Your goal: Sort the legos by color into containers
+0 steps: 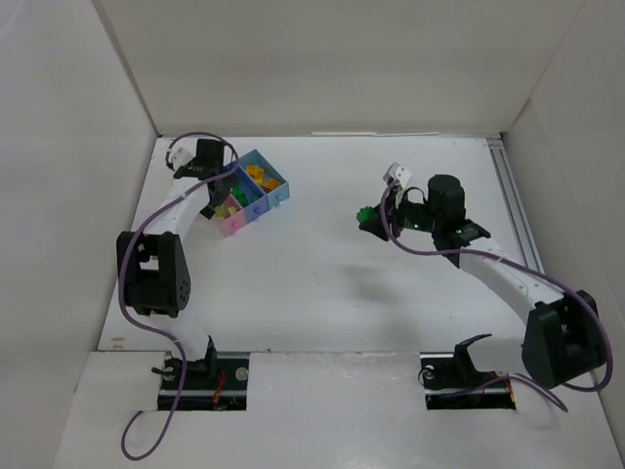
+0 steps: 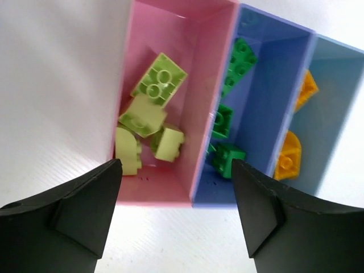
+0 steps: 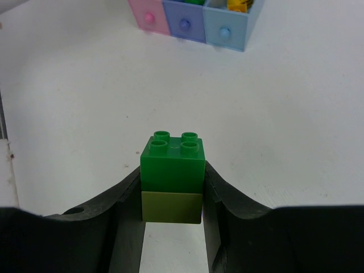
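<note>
Right gripper [image 3: 173,190] clamps a studded dark green brick [image 3: 173,164] stacked on a smooth lime one [image 3: 170,207], sides hidden by its jaws, well apart from the glossy thin-walled bins [image 2: 165,193] under the wide-spread left gripper [image 2: 176,170].

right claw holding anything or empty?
Holding: right claw is shut on a dark green brick stacked atop a lime green brick, both fingers pressed against the sides.

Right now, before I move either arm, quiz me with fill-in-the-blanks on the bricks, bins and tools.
1. The right tool is shut on two stacked bricks; the top one is dark ____.
2. The lime bricks lie in the ____ bin.
3. The orange bricks lie in the light ____ bin.
4. The left tool is ____, holding nothing.
Missing: green; pink; blue; open.
</note>
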